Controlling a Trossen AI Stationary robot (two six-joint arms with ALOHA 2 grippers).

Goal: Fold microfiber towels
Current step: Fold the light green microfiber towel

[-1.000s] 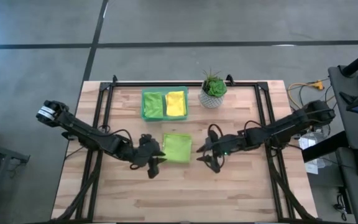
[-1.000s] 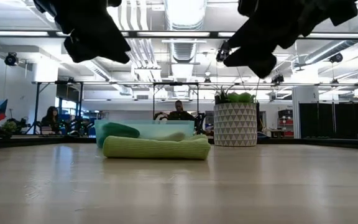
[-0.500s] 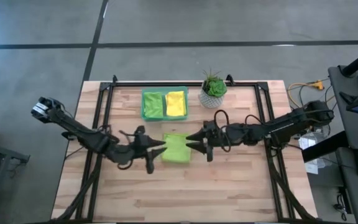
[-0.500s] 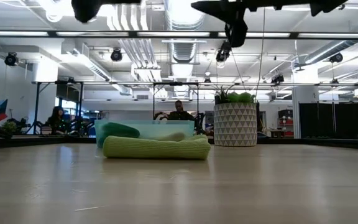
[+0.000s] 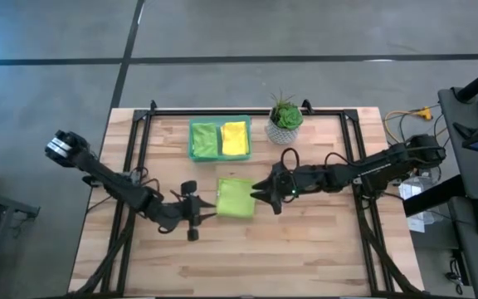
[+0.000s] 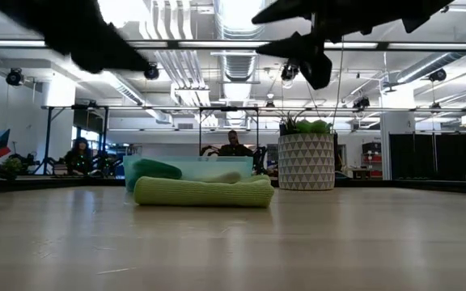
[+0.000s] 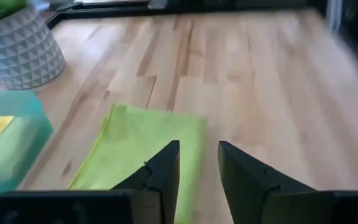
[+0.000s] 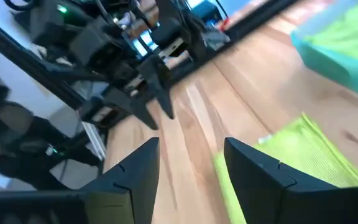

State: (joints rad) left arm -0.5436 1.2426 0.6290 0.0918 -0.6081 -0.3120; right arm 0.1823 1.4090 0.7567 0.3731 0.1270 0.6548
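Lime towel (image 5: 236, 198), folded, flat on counter (image 5: 305, 249) centre, w/ green tray (image 5: 196, 139) behind it holding green + yellow towels (image 5: 235, 137). Left claw (image 5: 207, 211) at its left edge, right claw (image 5: 258, 191) at right edge; both raised, fingers apart, nothing pinched.

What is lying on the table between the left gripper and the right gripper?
In the high view, the folded lime green towel lies between the left gripper and the right gripper. Neither gripper holds it; both are open.
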